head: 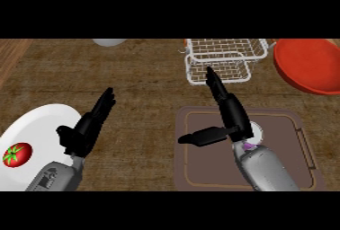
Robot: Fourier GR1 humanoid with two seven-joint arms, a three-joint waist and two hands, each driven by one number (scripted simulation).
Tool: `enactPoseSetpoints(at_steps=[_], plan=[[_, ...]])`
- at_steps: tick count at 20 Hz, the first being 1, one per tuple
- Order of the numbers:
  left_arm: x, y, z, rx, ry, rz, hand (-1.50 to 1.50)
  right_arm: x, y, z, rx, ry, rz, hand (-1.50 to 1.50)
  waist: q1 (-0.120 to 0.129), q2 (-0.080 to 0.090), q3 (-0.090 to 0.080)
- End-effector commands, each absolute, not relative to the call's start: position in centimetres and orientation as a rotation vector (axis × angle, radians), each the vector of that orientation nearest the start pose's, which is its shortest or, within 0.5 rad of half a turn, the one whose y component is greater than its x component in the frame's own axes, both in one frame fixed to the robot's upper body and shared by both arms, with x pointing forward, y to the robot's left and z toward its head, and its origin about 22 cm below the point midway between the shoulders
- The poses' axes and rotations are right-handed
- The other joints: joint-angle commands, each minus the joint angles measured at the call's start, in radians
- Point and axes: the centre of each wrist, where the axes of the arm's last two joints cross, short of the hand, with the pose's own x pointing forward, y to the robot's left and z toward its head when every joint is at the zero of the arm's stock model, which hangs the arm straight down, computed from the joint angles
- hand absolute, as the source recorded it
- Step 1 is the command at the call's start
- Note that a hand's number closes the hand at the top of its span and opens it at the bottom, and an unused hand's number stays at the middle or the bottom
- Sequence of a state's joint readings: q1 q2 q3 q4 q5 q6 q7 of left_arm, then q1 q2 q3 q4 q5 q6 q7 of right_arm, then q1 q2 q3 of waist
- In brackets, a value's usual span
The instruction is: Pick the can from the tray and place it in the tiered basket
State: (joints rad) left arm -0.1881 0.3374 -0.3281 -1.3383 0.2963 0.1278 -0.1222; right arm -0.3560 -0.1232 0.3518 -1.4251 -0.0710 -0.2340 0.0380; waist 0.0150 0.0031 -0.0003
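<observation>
Can [255,133] on the tray [199,166] is mostly hidden behind the right robot hand [229,112] — fingers straight, holding nothing. Likely light, rigid, slick: wrap mid-wall. Left robot hand [83,130] is released too.

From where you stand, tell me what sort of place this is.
Likely a kitchen counter: a wood-grain worktop holds a white plate with a tomato, a wire tiered basket and a brown tray.

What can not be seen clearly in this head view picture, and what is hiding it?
- Can on the tray: mostly hidden behind the right hand; only a pale sliver shows.
- Red bowl: cut off by the right edge.
- Pale object: cut off at the top, unidentifiable.
- Plate: partly covered by the left hand.
</observation>
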Motion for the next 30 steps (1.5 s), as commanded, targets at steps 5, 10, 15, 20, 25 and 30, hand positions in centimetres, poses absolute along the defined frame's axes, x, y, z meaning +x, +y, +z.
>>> enactPoseSetpoints(at_steps=[5, 10, 15, 20, 25, 30], plan=[[25.6, 23.6, -2.8, -0.055, -1.531, -0.226, 0.00, 29.5, -15.7, 12.5, -0.181, -1.748, 0.611, -1.50, -0.026, -0.013, -0.002], [26.1, 24.2, -2.5, -0.050, -1.509, -0.209, 0.00, 30.3, -18.4, 15.2, -0.541, -1.459, 1.061, -1.50, -0.030, -0.021, -0.008], [26.3, 23.3, -2.1, -0.060, -1.510, -0.216, 0.00, 28.3, -18.0, 18.5, -0.709, -1.187, 1.417, -1.50, -0.041, -0.027, -0.008], [26.5, 23.4, -3.0, -0.053, -1.528, -0.194, 0.00, 24.8, -15.8, 21.7, -0.689, -1.038, 1.539, -1.50, -0.046, -0.017, -0.004], [27.1, 23.4, -2.7, -0.056, -1.538, -0.225, 0.00, 24.3, -14.4, 23.5, -0.723, -0.993, 1.492, -1.50, -0.025, -0.008, -0.003], [26.8, 24.4, -2.9, -0.060, -1.518, -0.213, 0.00, 23.7, -14.2, 21.6, -0.778, -1.038, 1.360, -1.50, -0.020, -0.006, -0.001]])
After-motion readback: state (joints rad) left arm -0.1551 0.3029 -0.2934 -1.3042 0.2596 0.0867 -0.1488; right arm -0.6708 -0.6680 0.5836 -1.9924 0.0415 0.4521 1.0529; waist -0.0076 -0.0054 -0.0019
